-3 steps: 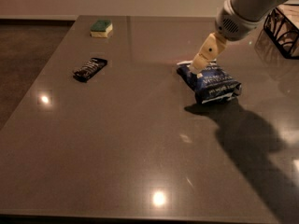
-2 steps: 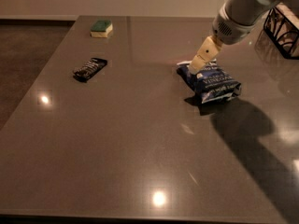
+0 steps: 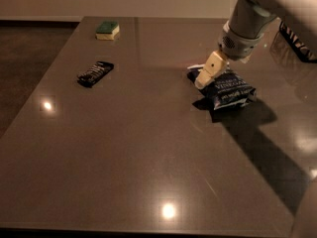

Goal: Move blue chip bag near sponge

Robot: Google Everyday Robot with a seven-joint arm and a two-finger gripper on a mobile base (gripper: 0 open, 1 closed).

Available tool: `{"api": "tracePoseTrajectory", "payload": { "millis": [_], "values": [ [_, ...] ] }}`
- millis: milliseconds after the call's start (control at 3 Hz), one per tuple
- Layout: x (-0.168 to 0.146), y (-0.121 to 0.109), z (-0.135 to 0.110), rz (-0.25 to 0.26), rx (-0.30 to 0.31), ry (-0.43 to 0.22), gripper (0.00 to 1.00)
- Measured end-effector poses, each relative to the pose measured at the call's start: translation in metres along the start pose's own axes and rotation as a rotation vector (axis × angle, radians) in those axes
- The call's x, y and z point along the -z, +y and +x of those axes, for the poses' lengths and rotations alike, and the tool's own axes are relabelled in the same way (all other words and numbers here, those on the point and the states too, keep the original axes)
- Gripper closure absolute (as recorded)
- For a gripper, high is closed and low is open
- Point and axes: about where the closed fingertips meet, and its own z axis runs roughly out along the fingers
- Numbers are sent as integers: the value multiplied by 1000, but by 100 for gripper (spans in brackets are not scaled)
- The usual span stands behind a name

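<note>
The blue chip bag (image 3: 231,90) lies crinkled on the dark table, right of middle, with white lettering facing up. My gripper (image 3: 208,71) hangs from the pale arm that comes in from the top right and sits low at the bag's left end, touching or just above its pale edge. The sponge (image 3: 107,30), green over yellow, lies far off at the back left of the table.
A flat black wrapped bar (image 3: 95,73) lies on the left side of the table (image 3: 138,157). A dark wire basket (image 3: 300,38) stands at the right edge. The arm throws a long shadow to the front right. The floor drops away on the left.
The gripper has come almost straight down over the bag's left end. The bag, sponge and bar have not moved.
</note>
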Motion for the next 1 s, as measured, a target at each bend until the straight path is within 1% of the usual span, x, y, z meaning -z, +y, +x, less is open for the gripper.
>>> {"api": "tracePoseTrajectory", "payload": {
  "millis": [333, 667, 1000],
  "values": [
    [-14, 17, -2, -67, 5, 42, 17],
    [-22, 25, -4, -88, 11, 69, 40],
    [-20, 28, -13, -71, 36, 76, 65]
  ]
}}
